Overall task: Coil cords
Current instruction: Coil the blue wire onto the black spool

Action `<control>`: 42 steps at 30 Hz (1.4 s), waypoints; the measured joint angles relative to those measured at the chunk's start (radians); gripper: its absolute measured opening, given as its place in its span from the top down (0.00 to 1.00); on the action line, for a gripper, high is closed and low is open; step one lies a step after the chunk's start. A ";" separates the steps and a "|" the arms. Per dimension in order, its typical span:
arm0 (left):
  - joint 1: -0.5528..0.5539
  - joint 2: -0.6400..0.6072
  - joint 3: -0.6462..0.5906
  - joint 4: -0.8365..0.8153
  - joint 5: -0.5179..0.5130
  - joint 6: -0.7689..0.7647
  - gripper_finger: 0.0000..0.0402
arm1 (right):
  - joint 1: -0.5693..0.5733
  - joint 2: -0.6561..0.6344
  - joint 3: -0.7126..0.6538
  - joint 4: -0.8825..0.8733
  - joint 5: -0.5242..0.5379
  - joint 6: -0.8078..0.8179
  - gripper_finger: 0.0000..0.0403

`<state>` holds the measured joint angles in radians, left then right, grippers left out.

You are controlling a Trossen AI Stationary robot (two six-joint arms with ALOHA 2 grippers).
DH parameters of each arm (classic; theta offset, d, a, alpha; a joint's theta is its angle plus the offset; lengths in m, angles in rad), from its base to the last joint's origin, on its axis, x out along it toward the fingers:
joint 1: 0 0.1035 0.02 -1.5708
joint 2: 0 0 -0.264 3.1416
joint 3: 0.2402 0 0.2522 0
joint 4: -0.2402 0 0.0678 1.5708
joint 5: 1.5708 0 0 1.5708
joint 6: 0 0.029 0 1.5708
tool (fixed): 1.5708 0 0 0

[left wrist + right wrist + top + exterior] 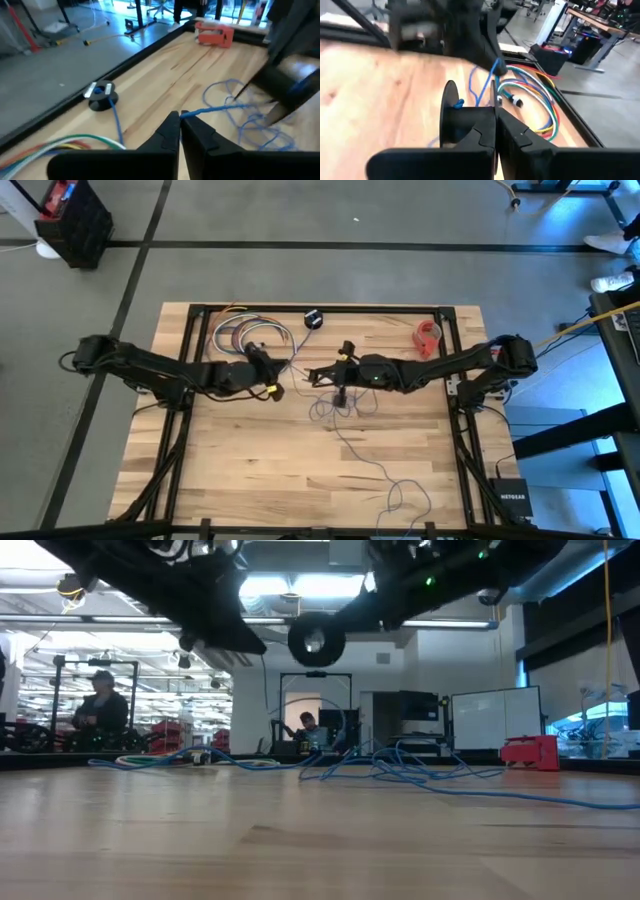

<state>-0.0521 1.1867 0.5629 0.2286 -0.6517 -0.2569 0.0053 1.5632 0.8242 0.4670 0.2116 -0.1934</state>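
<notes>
Both arms reach inward over the table (300,470), meeting near its middle. The left gripper (180,116) has its fingers pressed together, apparently pinching something thin. The right gripper (495,100) faces it closely, fingers likewise closed, raised above the table.

cords: one thin cord (345,442)
spools: one (313,319)
cable bundles: one (250,335)
red objects: one (428,337)
my grippers: two

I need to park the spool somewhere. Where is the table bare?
Bare wood: the near-left quarter of the table, below the left arm, and the right strip beneath the red object. Crowded: the middle, where the cord loops and trails nearward, and the cable bundle far-left.
</notes>
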 joint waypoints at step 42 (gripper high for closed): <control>-0.068 0.283 0.150 0.297 0.136 0.013 0.99 | 0.000 0.104 0.085 0.132 0.180 0.036 0.99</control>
<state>-0.1203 1.4700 0.7132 0.5259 -0.5152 -0.2443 0.0055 1.6668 0.9096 0.5995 0.3911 -0.1577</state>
